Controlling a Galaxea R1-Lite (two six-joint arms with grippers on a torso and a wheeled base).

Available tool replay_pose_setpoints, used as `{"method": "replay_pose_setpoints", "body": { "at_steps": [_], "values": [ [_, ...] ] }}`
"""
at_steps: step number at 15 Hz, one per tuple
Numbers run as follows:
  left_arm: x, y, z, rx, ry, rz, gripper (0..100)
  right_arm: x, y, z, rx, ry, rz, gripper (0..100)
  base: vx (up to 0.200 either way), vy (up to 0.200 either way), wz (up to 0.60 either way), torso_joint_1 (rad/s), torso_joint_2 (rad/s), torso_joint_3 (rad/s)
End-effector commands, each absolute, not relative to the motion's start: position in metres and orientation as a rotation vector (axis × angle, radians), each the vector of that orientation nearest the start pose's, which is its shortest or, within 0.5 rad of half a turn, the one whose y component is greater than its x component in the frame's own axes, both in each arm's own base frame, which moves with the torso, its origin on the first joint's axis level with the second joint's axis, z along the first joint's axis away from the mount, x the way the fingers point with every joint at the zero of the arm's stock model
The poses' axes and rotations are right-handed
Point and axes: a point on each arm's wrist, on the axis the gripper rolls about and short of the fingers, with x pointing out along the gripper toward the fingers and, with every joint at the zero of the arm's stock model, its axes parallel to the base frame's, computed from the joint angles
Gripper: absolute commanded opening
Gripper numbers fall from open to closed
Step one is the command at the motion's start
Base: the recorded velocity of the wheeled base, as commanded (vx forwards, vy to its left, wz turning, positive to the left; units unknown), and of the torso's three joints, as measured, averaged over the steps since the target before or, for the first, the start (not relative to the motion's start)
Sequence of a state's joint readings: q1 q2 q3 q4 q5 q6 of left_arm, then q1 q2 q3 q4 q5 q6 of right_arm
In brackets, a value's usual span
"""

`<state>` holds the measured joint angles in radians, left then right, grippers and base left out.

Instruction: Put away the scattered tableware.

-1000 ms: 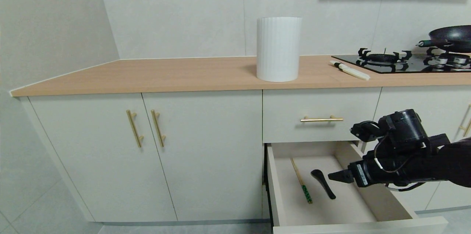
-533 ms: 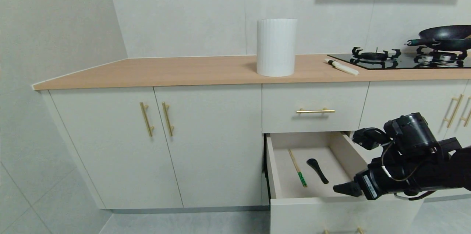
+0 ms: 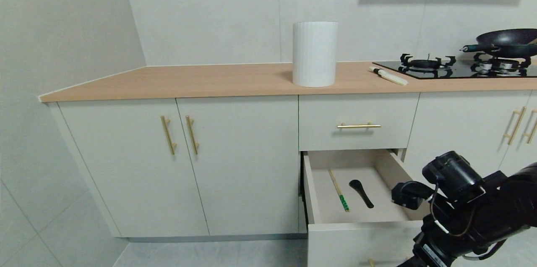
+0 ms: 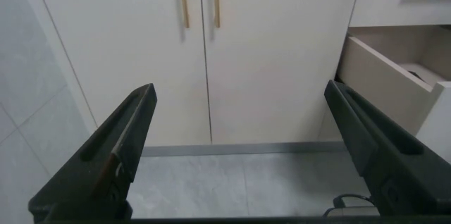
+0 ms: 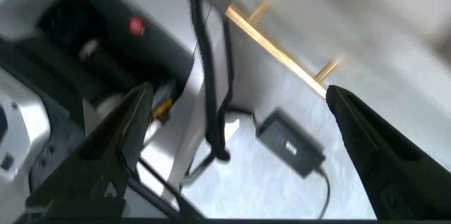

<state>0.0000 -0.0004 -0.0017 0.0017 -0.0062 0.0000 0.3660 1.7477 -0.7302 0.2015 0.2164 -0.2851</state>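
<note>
**Drawer open, jaws empty**

Left gripper (image 4: 238, 90) jaws gape wide, empty. Chopsticks (image 3: 338, 189) and black spoon (image 3: 361, 193) lie side by side in the open drawer (image 3: 312, 191). A pale utensil (image 3: 388, 76) rests on the bench (image 3: 209, 80). Right gripper (image 5: 238, 91) jaws wide, empty.

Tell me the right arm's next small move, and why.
Probably press the open right hand against the drawer front and push it shut: the chopsticks and spoon already lie inside, and the hand hangs low by a gold handle. A pale utensil on the counter is not yet stored, though.
</note>
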Motion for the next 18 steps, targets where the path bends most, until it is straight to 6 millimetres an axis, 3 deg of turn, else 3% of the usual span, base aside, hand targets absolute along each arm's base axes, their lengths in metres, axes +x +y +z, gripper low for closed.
{"method": "replay_pose_setpoints", "body": {
  "at_steps": [1, 12, 18],
  "values": [
    [-0.023, 0.000, 0.076, 0.000, 0.000, -0.006, 100, 0.244, 0.102, 0.066, -0.356, 1.246, 0.630, 100, 0.000, 0.000, 0.00, 0.000, 0.00, 0.000],
    [-0.023, 0.000, 0.076, 0.000, 0.000, -0.006, 100, 0.296, 0.103, 0.054, -0.151, 1.261, 0.302, 100, 0.000, 0.000, 0.00, 0.000, 0.00, 0.000],
    [-0.023, 0.000, 0.076, -0.002, 0.000, -0.006, 100, 0.338, 0.103, 0.022, 0.004, 1.040, 0.143, 100, 0.000, 0.000, 0.00, 0.000, 0.00, 0.000]
  ]
}}
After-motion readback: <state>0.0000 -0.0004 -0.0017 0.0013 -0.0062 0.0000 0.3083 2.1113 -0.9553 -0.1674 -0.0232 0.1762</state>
